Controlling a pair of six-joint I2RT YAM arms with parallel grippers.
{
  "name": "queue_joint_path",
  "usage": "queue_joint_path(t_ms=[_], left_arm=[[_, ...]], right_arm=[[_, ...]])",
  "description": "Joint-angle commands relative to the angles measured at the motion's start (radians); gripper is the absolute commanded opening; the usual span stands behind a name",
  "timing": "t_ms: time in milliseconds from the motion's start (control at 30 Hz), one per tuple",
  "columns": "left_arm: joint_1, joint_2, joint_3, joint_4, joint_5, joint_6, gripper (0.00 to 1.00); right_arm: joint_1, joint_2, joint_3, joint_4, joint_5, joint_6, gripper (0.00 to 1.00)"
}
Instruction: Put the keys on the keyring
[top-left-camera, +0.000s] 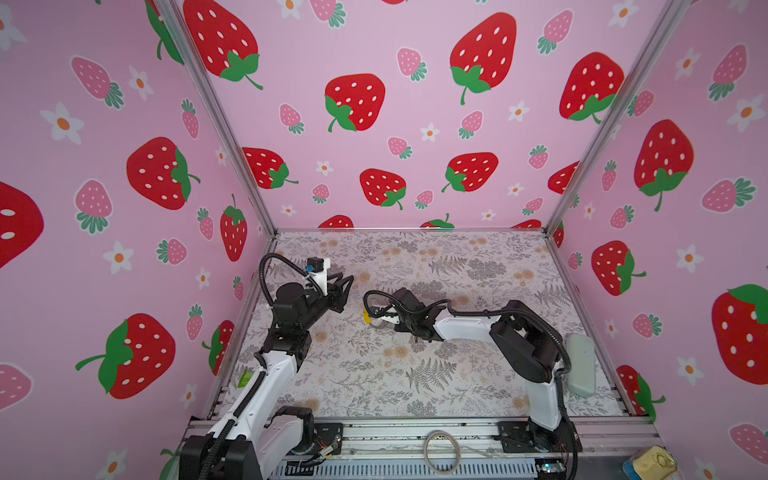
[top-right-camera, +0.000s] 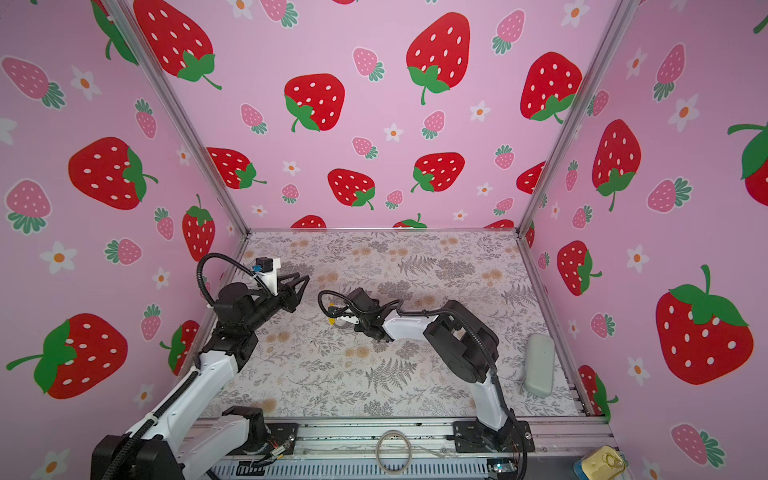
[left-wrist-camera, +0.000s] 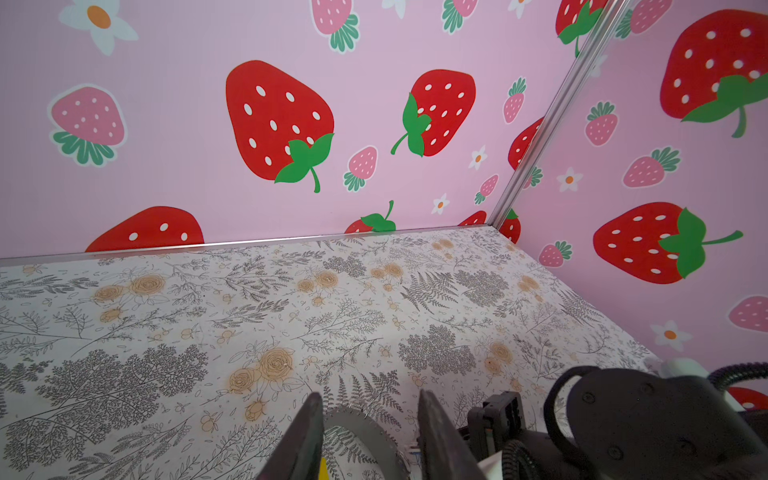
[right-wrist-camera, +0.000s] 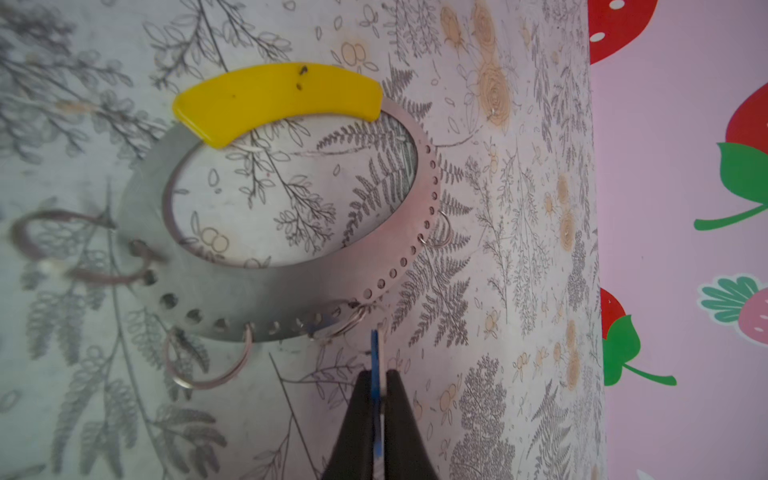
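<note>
Keyring (right-wrist-camera: 266, 286) lies flat on the floral paper table (top-left-camera: 415, 374), near the middle and a little toward 9 o'clock in both top views. It is a broad, thin band of dull grey metal bent into a wide oval. A glossy yellow plastic arc (right-wrist-camera: 278, 97) caps one stretch of it, on the 9 o'clock side as the top views show it (top-left-camera: 366, 316). A row of small punched holes runs along the outer edge of the metal, and several thin wire loops (right-wrist-camera: 185, 381) hang from those holes and lie on the paper.

The right gripper (right-wrist-camera: 376, 380) reaches in from 3 o'clock. Its dark tapered fingers are clenched on a blue tag (right-wrist-camera: 375, 357), a thin plastic strip seen edge-on. The tag's free end is just beside one of the loops at the band's edge; I cannot tell whether they touch. The key's metal part is not visible.

The left gripper (top-left-camera: 348, 281) hangs at about 10 o'clock from the ring and apart from it. Its wedge-shaped black fingers (left-wrist-camera: 309, 436) are spread and grasp nothing.

A plain pale hoop (top-left-camera: 441, 451) rests on the ribbed metal rail at 6 o'clock. A smooth, rounded grey-green case (top-left-camera: 582, 365) lies at the table's 4 o'clock edge.
</note>
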Motion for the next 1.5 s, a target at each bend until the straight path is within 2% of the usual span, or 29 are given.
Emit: queue_joint_path(t_ms=[0, 533, 733, 867, 933, 1000, 1100, 1233, 1467], left_arm=[[-0.011, 0.017, 0.007, -0.012, 0.004, -0.006, 0.40], [-0.053, 0.092, 0.050, -0.095, -0.026, 0.017, 0.40], [-0.070, 0.122, 0.077, -0.114, -0.025, 0.036, 0.40], [-0.087, 0.137, 0.107, -0.158, -0.019, 0.086, 0.40], [-0.095, 0.147, 0.125, -0.193, -0.011, 0.125, 0.40], [-0.099, 0.159, 0.136, -0.217, -0.007, 0.152, 0.40], [-0.105, 0.173, 0.145, -0.223, -0.004, 0.167, 0.40], [-0.111, 0.190, 0.148, -0.221, -0.003, 0.178, 0.40], [-0.112, 0.215, 0.145, -0.201, 0.004, 0.176, 0.40]], right_arm=[[-0.016, -0.049, -0.036, 0.077, 0.012, -0.010, 0.01], [-0.107, -0.048, -0.179, 0.189, -0.005, -0.079, 0.17], [-0.134, -0.080, -0.201, 0.177, -0.029, -0.096, 0.32], [-0.168, -0.145, -0.211, 0.156, -0.021, -0.029, 0.38], [-0.199, -0.191, -0.189, 0.086, -0.103, 0.043, 0.39], [-0.230, -0.211, -0.119, -0.035, -0.263, 0.115, 0.40], [-0.249, -0.185, -0.004, -0.177, -0.439, 0.223, 0.40], [-0.271, -0.097, 0.134, -0.260, -0.599, 0.369, 0.37], [-0.301, 0.051, 0.296, -0.275, -0.768, 0.530, 0.33]])
